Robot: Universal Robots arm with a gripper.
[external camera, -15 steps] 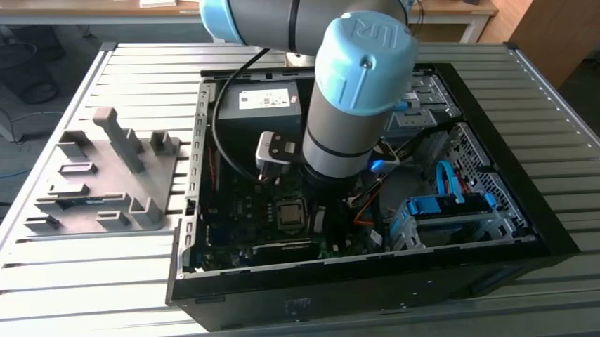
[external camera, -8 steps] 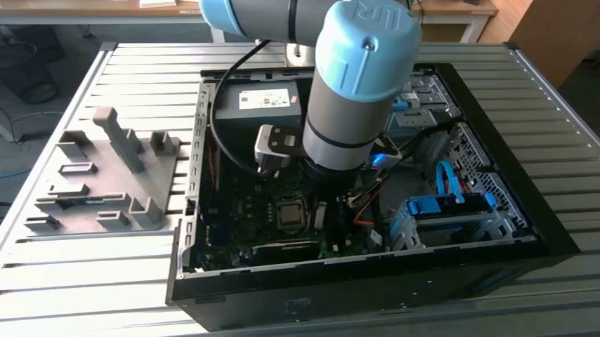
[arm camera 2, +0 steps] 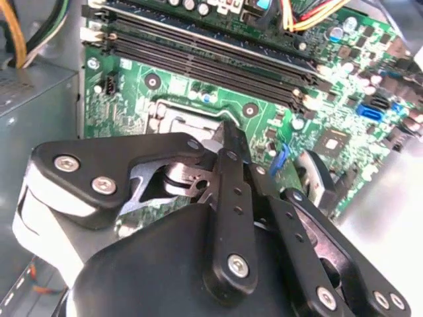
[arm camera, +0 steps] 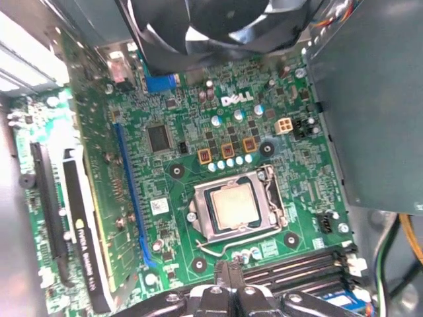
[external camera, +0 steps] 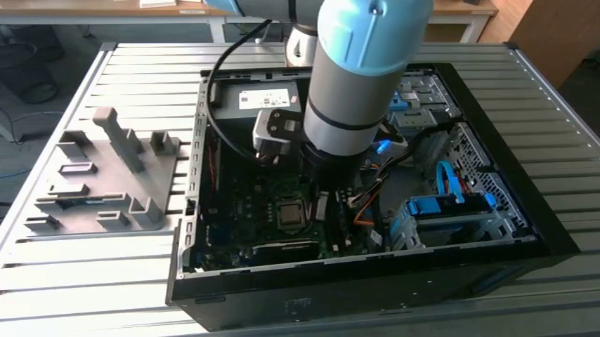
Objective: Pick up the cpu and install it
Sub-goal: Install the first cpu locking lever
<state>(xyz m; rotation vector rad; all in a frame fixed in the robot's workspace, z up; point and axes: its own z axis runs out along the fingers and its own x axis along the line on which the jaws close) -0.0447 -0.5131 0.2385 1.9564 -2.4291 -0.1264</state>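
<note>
1. Where the slatted grey desk [external camera: 56, 281] carries everything, an open black PC case [external camera: 375, 295] lies on its side near the middle, w/ a grey fixture tray [external camera: 112, 175] beside it at the exterior view's left.
2. Robot arm [external camera: 361, 70], silver w/ a light-blue joint, reaches down into the case from above; a cable runs along it.
3. Grey power supply box [external camera: 263, 98] w/ white label sits at the case's far end.
4. Green motherboard [arm camera: 297, 158] covers the case floor; a long graphics card [arm camera: 79, 224] stands on edge along one side, a black fan [arm camera: 198, 26] sits over another edge, and dark memory slots [arm camera 2: 198, 53] run parallel just beside the socket.
5. Gripper [arm camera 2: 225, 142], black linkage, hangs over the board close to the socket; jaws drawn narrow, tips nearly together, nothing between them.
6. Socket frame [arm camera: 234, 211], silver metal, w/ its wire lever alongside.
7. Cpu [arm camera: 232, 203] lies flat inside that socket frame, dull tan-silver face up, apart from the gripper in the first wrist view.
</note>
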